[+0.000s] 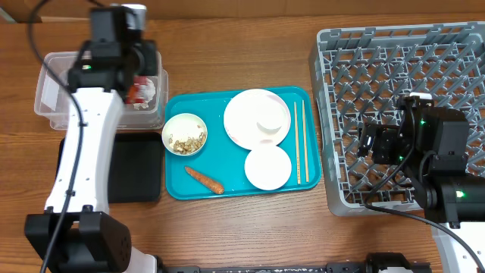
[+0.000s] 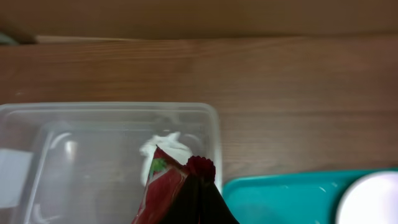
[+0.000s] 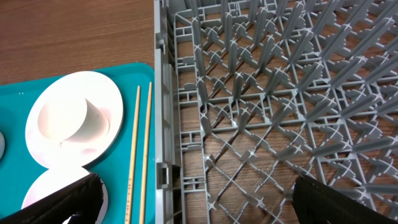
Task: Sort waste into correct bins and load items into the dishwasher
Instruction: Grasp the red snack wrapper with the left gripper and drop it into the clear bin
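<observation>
Left arm: reaches from the near-left edge of the bench away towards the far-left corner, with its wrist over the clear tub.
Left gripper: its dark fingers are pinched together on the crimped end of the red wrapper.
Wrapper position: hangs at the end of the tub nearer the teal tray, just beside the tissue. Whether it touches the tub floor cannot be told.
Right arm: comes in from the near-right and is held over the dish rack, wrist turned towards the teal tray.
Right gripper: spread wide with nothing between the fingers, above the rack's lattice floor near its tray-side wall.
On the teal tray: a bowl holding rice scraps; a carrot piece lying loose; a plate with a cup standing on it; a small dish; chopsticks lying parallel along the rack-side edge.
Black tray: on the bench beside the teal tray, with its left part covered by the left arm.
Hidden or cut off: the left gripper is masked from overhead by its wrist camera. The wrist view shows only the fingertips and crops the lower part of the wrapper. The rack's right side is partly covered by the right arm.
</observation>
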{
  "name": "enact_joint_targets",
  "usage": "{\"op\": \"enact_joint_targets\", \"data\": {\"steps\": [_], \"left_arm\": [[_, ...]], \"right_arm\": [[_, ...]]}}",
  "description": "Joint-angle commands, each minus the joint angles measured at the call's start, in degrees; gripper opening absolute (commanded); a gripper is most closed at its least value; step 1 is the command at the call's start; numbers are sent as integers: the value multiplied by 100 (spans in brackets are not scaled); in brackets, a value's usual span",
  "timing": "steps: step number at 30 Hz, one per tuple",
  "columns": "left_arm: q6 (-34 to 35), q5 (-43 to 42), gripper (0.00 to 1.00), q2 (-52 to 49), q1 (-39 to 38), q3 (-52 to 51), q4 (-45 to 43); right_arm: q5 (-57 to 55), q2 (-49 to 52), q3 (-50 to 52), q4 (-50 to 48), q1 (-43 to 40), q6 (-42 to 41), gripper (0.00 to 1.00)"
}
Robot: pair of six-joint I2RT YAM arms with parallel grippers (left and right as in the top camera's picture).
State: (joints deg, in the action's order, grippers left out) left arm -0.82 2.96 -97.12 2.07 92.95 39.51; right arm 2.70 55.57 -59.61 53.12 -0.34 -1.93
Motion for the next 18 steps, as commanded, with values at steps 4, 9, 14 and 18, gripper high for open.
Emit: {"op": "enact_joint_targets", "data": {"steps": [4,9,14,18], "left_arm": [[170,48,38,-413,306,44,-39],[170,-4,60,-439,326,72,-122],[170,-1303,59,-208,-22,227,9],[170,-2184,59,-168,-702,229,7]], "right_arm": [[-31,-26,-153,-28,-9,-20,100],[-31,-26,-153,-26,-9,-20,100],[-31,-26,-153,-28,-9,-22,100],[-31,-26,-153,-28,-9,-22,100]]}}
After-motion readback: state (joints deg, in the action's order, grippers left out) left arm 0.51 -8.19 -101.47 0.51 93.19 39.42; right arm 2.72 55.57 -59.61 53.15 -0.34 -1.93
